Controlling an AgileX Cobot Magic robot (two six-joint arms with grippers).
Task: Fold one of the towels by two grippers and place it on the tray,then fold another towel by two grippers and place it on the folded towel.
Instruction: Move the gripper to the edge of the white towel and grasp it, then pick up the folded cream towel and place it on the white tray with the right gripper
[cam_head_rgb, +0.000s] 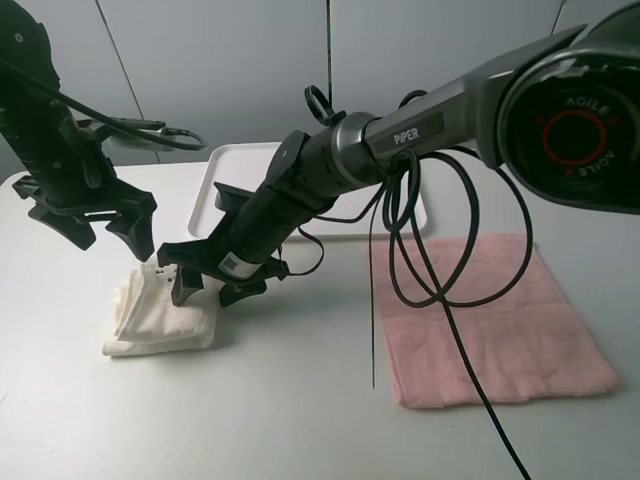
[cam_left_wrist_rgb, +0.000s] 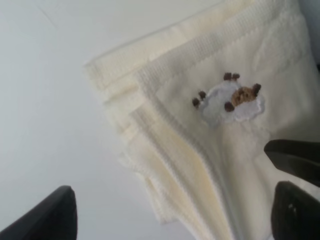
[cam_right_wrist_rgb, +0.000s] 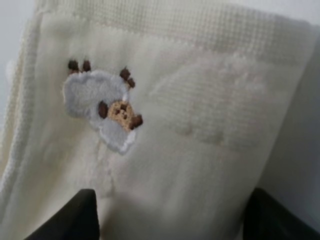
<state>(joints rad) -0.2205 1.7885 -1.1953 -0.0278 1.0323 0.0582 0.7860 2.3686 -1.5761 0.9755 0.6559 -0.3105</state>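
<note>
The cream towel (cam_head_rgb: 160, 320) sits lower left in the high view, a thick folded bundle of soft terry on the smooth white counter (cam_head_rgb: 300, 430), its stacked layers showing at one edge. A stitched sheep patch (cam_right_wrist_rgb: 107, 112), grey fleece and tan face, lies on top beside a woven band. My left tool (cam_head_rgb: 112, 240) hangs over it, fingers spread wide, gripping nothing. My right tool (cam_head_rgb: 210, 285) straddles the bundle's right edge, one black finger on each side; pinching or only bracketing, I can't tell. The tray (cam_head_rgb: 235, 165), flat glossy white plastic with rounded corners, lies upper centre, apart from the bundle. The pink towel (cam_head_rgb: 500, 320) lies flat and fuzzy at lower right, under looping black cables (cam_head_rgb: 450, 260).
</note>
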